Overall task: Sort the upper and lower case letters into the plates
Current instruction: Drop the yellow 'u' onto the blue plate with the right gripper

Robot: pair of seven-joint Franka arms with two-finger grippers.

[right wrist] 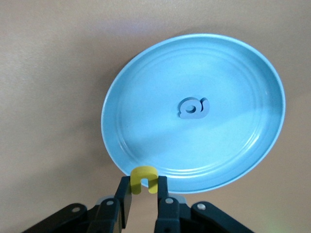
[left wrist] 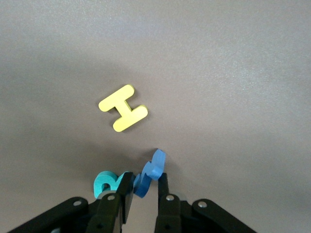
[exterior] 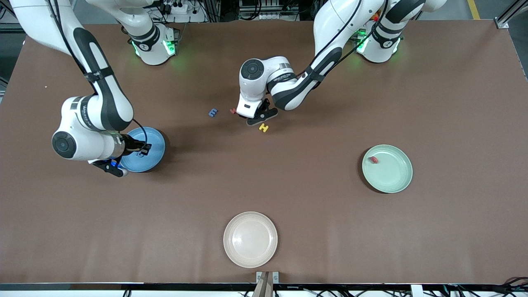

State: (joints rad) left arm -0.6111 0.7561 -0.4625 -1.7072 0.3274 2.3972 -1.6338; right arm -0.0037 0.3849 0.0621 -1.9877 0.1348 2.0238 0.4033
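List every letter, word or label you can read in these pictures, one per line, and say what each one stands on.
"H": the yellow toy letter itself, lying on the table.
"m": the blue letter itself, on the table, seen sideways.
Grey-blue letter in the blue plate: shape unclear, possibly "a".
Printed lettering on each arm's wrist: too small to read.
Other toy letters: partly hidden or too small to read.

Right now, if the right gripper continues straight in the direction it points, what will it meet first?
Probably the blue plate. The right gripper, shut on a yellow letter, points down at the plate's rim, apart from the blue letter lying mid-plate. Depth is unclear; it might just meet the table.
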